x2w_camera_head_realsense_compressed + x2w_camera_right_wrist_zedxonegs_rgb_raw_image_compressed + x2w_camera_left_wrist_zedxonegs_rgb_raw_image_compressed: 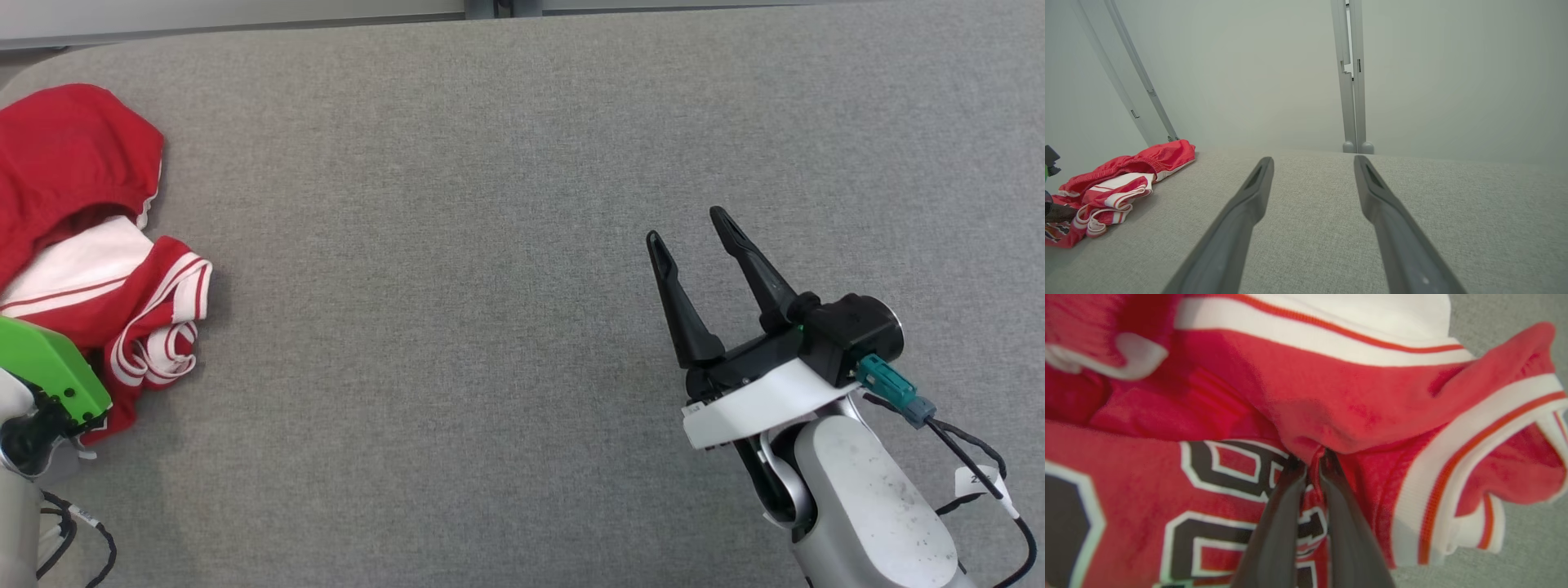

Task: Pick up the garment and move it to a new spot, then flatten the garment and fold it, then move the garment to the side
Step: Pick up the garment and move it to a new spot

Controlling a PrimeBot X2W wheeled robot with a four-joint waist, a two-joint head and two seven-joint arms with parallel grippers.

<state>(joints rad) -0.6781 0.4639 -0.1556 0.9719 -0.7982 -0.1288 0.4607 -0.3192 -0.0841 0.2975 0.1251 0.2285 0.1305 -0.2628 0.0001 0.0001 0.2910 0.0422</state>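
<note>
Two garments (73,155): bunched up, long way near to far
Left gripper (1312,462): pinching a red fold
Right gripper (688,229): jaws wide apart

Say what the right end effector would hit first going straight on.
Likely the pale wall panel behind the table: the right end effector points over bare table, the garments well to its left. Beyond the far edge, depth is unclear.

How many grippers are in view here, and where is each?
2. The left gripper is at the grey surface's left edge, shut on a red and white garment. The right gripper hangs open above the surface, toward its right.
</note>
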